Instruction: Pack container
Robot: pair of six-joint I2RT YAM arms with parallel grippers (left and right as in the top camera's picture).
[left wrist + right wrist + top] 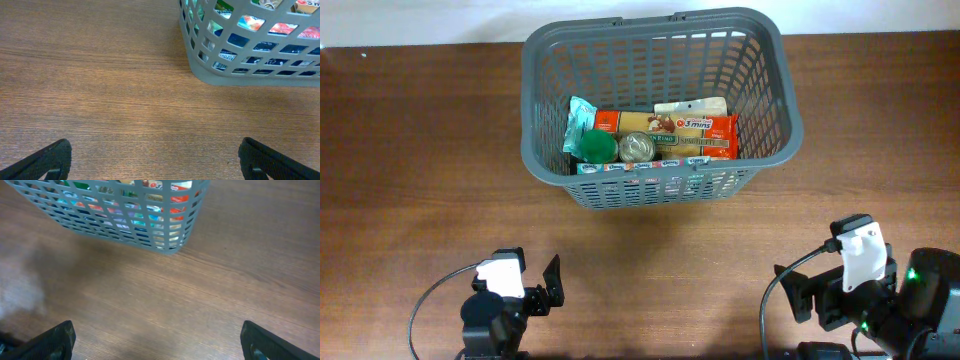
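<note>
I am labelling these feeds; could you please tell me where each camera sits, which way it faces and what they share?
Overhead: above the brown wooden table, facing down at a slant on the large grey slotted plastic basket; left gripper and right gripper at the bottom edge.
Left wrist: on the left arm, facing the basket's near-left corner; open fingers in the lower corners.
Right wrist: mirrored, right arm, near-right corner.
Shared: the basket.

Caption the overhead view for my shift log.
Grey basket packed with a red box, a can and packets; left pincer and right pincer open, empty.
</note>
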